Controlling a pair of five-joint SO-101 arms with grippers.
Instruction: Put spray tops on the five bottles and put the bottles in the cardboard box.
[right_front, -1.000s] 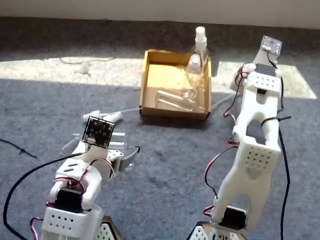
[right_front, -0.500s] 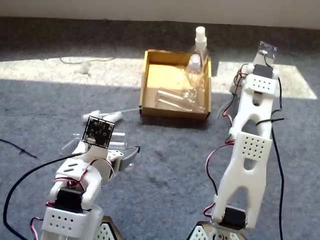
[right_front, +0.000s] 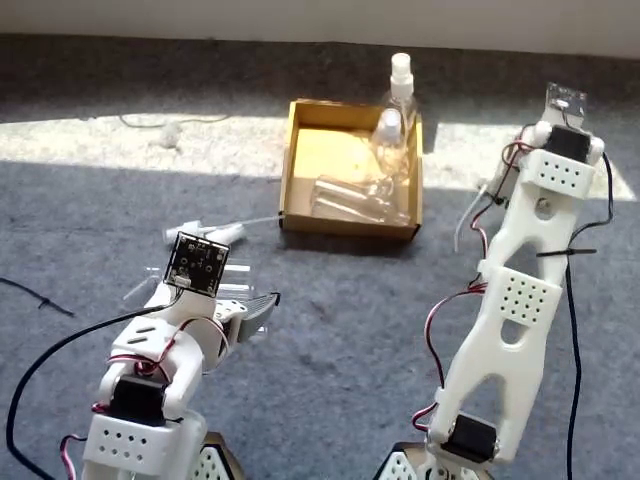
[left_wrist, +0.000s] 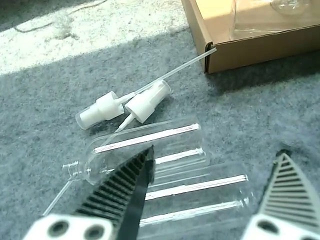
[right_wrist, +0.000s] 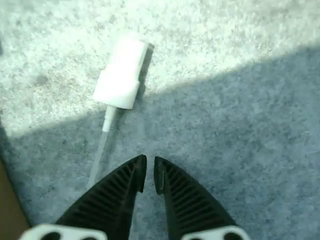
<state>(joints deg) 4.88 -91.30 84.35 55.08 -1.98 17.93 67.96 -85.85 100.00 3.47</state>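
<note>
Two clear bottles without tops, one (left_wrist: 145, 142) beside the other (left_wrist: 200, 192), lie on the grey carpet. My left gripper (left_wrist: 216, 152) hangs open just above them. Two white spray tops (left_wrist: 100, 111) (left_wrist: 146, 101) lie beyond the bottles, toward the cardboard box (left_wrist: 250, 50). In the high view the box (right_front: 300, 170) holds clear bottles lying flat (right_front: 350, 198) and an upright topped one (right_front: 389, 135). Another topped bottle (right_front: 401, 76) stands inside the box, at its back right corner. My right gripper (right_wrist: 149, 162) is shut and empty, close to a lone spray top (right_wrist: 120, 75) with its tube (right_wrist: 97, 157), right of the box.
The right arm (right_front: 520, 280) stretches along the right side of the carpet. A thin dark cable (right_front: 30, 295) and a pale cord (right_front: 165, 130) lie at the left. Open carpet lies between the arms and the box.
The right arm has swung to the right, away from the box, and drawn back slightly. The left arm and the bottles have not moved.
</note>
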